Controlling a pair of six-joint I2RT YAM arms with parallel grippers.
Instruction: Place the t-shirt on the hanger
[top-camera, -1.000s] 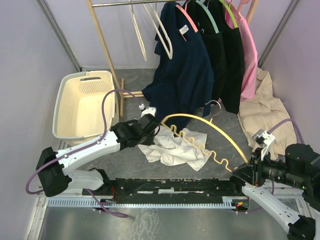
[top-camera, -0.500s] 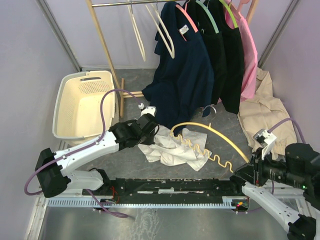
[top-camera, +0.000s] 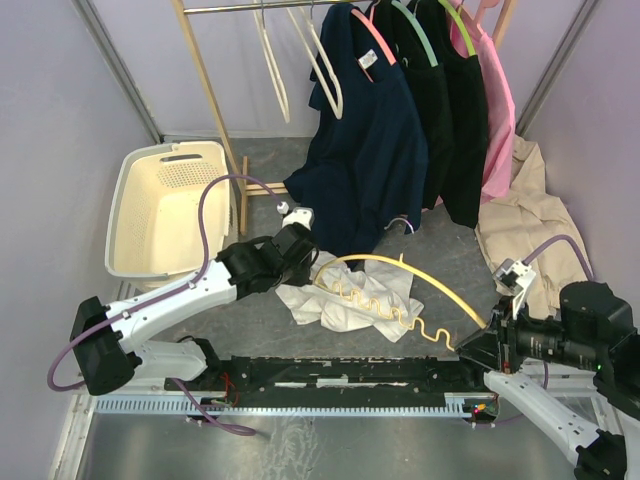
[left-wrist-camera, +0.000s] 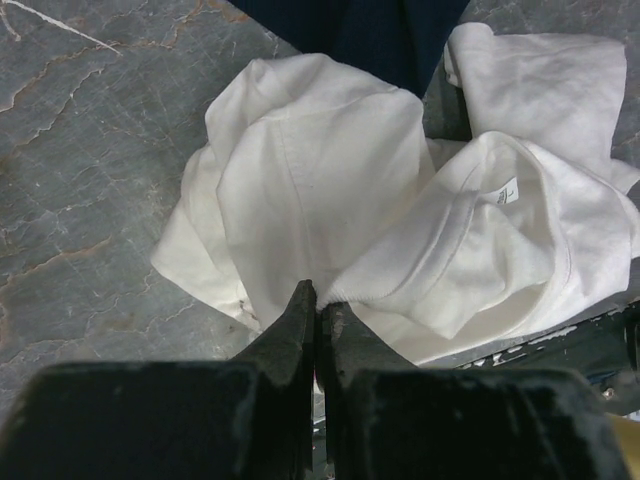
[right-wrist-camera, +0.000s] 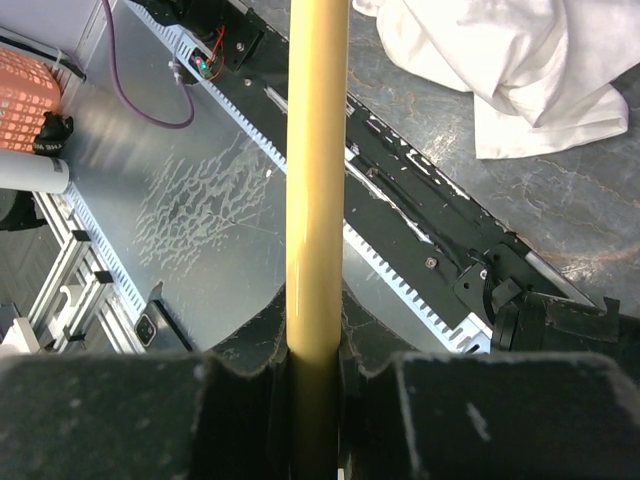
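In the top view the hanger (top-camera: 440, 284) lies with its long axis slanting from the lower right of the frame up to the middle. One end is at the right fingers (top-camera: 478, 345) and the other end is above the t-shirt (top-camera: 345, 300). Its yellow arc bulges toward the top of the frame, the wavy lower bar is on the near side, and the silver hook (top-camera: 403, 223) points toward the hanging navy shirt (top-camera: 370, 150). The right fingers are closed around the end of the hanger; in the right wrist view we see the yellow bar (right-wrist-camera: 318, 180) come out from between them and run straight up the frame. This view shows only that straight piece and a corner of the t-shirt at the upper right. The t-shirt is crumpled on the grey bench (top-camera: 250, 325) in the middle of the top view, partly under the hanger. The left fingers (left-wrist-camera: 316, 300) are pressed together, with a fold of the shirt's near edge caught at their tips. Only the left wrist view shows the round neck with a small label (left-wrist-camera: 507, 191), turned toward the right of that frame. Only the top view shows the whole curve of the hanger and both arms together.
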